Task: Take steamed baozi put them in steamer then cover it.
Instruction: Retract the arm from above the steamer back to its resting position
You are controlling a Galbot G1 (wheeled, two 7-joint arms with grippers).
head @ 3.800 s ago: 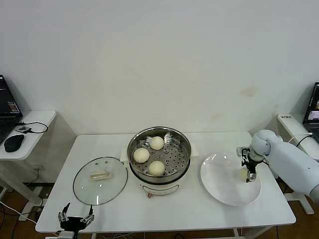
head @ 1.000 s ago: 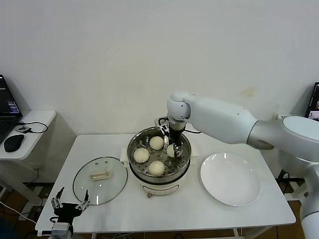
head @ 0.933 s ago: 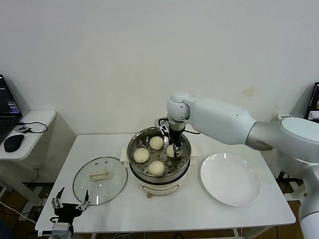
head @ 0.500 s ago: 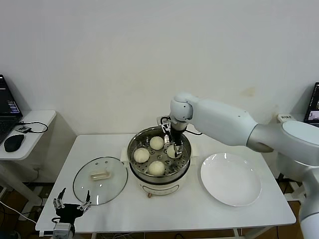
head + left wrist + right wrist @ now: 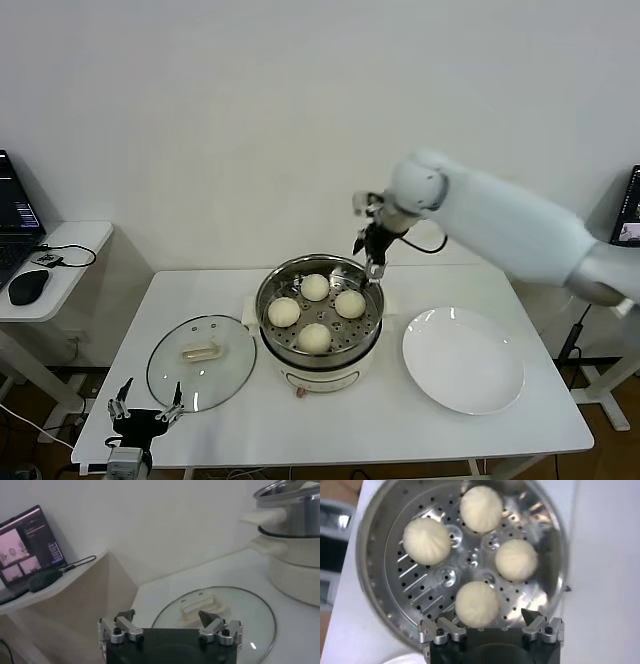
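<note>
Several cream-white baozi [image 5: 350, 303] lie on the perforated tray of the shiny steamer [image 5: 271, 281] at the table's middle; the right wrist view shows them from above [image 5: 476, 604] inside the steamer [image 5: 375, 595]. My right gripper [image 5: 372, 252] is open and empty, raised above the steamer's back right rim; its jaws stand wide apart in its wrist view [image 5: 491, 622]. The cover [image 5: 201, 362], a glass lid with a cream handle, lies flat on the table left of the steamer. My left gripper [image 5: 146, 413] is open at the table's front left edge, with the cover [image 5: 215, 615] just ahead of it.
An empty white plate [image 5: 463, 360] lies right of the steamer. A side desk [image 5: 60, 250] with a laptop and a mouse stands at the far left. The white wall is close behind the table.
My right gripper has let go of the fourth baozi in the steamer and risen up and to the right, out of the pot. The left gripper has risen a little.
</note>
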